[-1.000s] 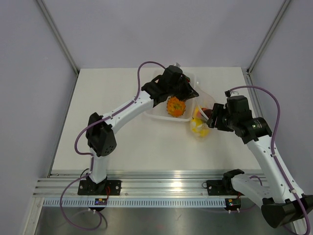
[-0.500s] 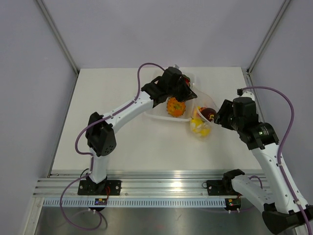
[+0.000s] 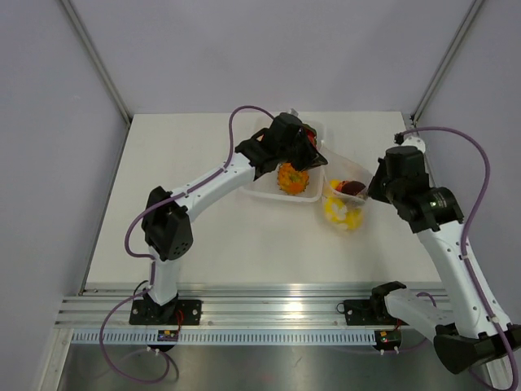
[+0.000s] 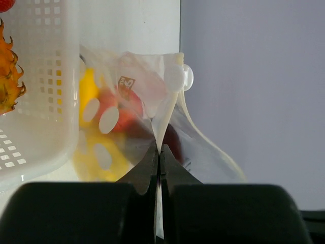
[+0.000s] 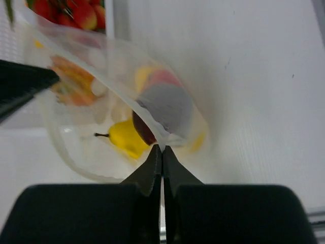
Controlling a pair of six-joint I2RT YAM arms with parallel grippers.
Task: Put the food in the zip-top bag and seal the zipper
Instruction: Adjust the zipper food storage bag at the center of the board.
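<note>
The zip-top bag (image 3: 345, 204) lies right of the tray, its mouth stretched between both grippers. Inside it are food pieces: a yellow pear (image 5: 124, 138), a dark purple piece (image 5: 144, 128) and a red one (image 4: 122, 104). My left gripper (image 3: 316, 155) is shut on the bag's left rim, with the film pinched at the fingertips of that gripper (image 4: 159, 150). My right gripper (image 3: 372, 191) is shut on the right rim, seen close up at its tips (image 5: 162, 147). The zipper (image 5: 101, 76) runs as a clear strip across the mouth. An orange spiky fruit (image 3: 293, 176) sits in the tray.
The white perforated tray (image 3: 262, 189) stands at the back middle, under the left arm. Red fruits (image 5: 76, 12) also lie in the tray. The left gripper's black finger (image 5: 23, 84) shows at the left of the right wrist view. Grey walls close off the table's back and sides.
My right gripper has shut on the bag's right rim and drawn back to the right, stretching the mouth and shifting the bag slightly right. The left gripper has stayed put.
</note>
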